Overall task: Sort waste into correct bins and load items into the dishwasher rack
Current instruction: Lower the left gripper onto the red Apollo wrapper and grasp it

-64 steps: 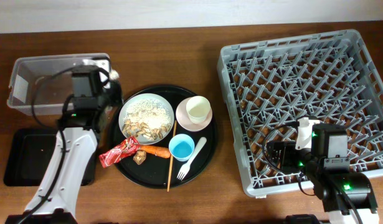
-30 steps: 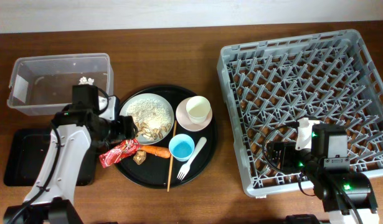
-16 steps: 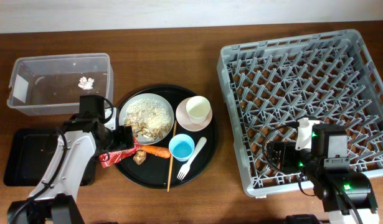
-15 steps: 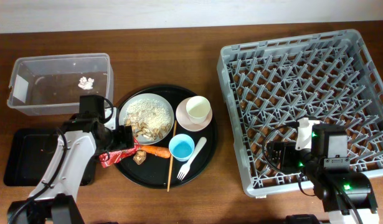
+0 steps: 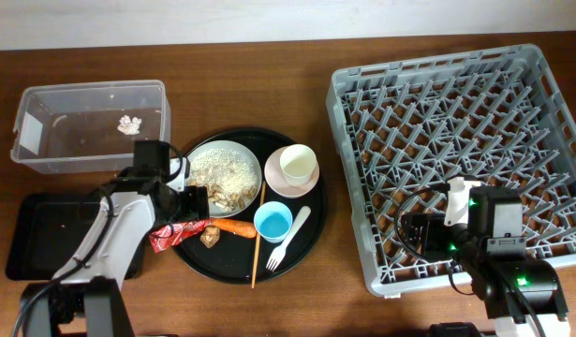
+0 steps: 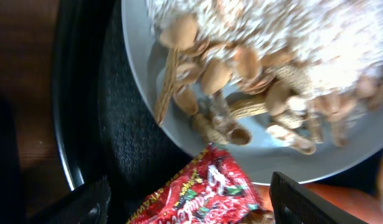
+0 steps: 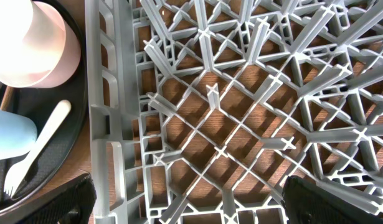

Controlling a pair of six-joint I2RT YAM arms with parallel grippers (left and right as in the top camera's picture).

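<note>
The red snack wrapper [image 5: 175,232] lies at the left rim of the round black tray [image 5: 233,270]. My left gripper [image 5: 190,212] hangs open right over it, one finger on each side of the wrapper [image 6: 207,194], not closed on it. The pale plate [image 5: 222,159] holds beige food scraps [image 6: 241,68]. An orange carrot piece [image 5: 236,226], blue cup [image 5: 273,223], white fork [image 5: 288,239], chopstick [image 5: 257,245] and cream cup in the pink bowl [image 5: 293,168] share the tray. My right gripper [image 5: 411,229] hovers open over the grey dishwasher rack [image 5: 465,140], empty.
The clear tub [image 5: 44,140] stands at the back left with a small white scrap [image 5: 129,123] inside. The shallow black rectangular tray [image 5: 49,234] lies in front of it, partly under my left arm. The rack's left wall [image 7: 107,112] runs beside the round tray.
My left arm has swung from the clear tub forward and right to the red wrapper, opening on the way. The white scrap now lies uncovered in the tub. The right arm has not moved.
</note>
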